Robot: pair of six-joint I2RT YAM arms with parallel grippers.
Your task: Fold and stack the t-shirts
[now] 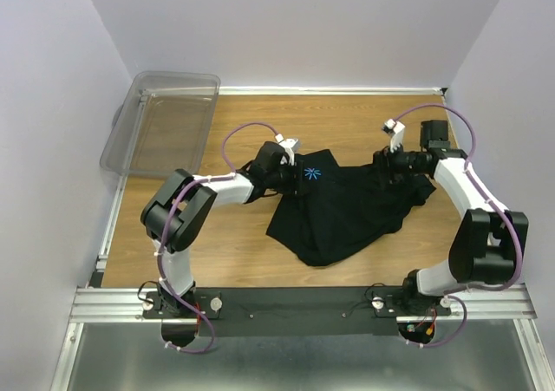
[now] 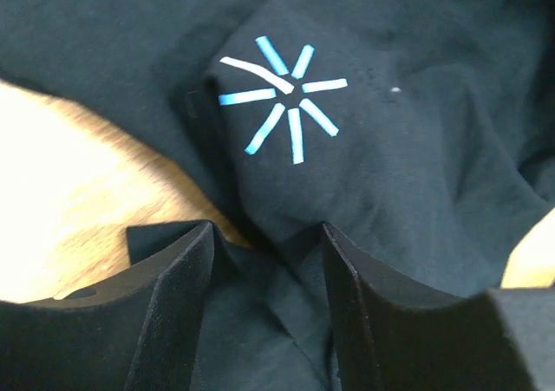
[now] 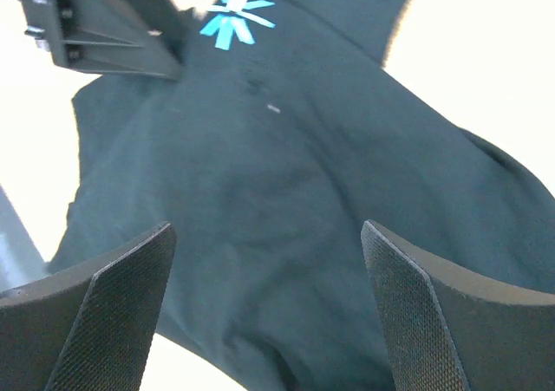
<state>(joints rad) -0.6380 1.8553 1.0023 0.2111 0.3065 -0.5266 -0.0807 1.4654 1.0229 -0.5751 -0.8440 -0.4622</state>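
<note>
One black t-shirt (image 1: 347,213) lies crumpled in the middle of the wooden table, its light-blue starburst logo (image 1: 312,173) facing up at its far left corner. My left gripper (image 1: 293,176) sits low at that corner, just beside the logo (image 2: 282,96). Its jaws stand apart, and a fold of the shirt (image 2: 416,148) lies between the fingers (image 2: 186,278). My right gripper (image 1: 381,170) hovers over the shirt's far right edge. In the right wrist view it (image 3: 264,231) is open wide above the dark cloth (image 3: 286,148), with nothing pinched.
A clear plastic bin (image 1: 165,118) leans at the back left corner of the table. Lavender walls close in on three sides. Bare wood (image 1: 217,244) shows to the left of the shirt and in front of it. A metal rail (image 1: 295,300) runs along the near edge.
</note>
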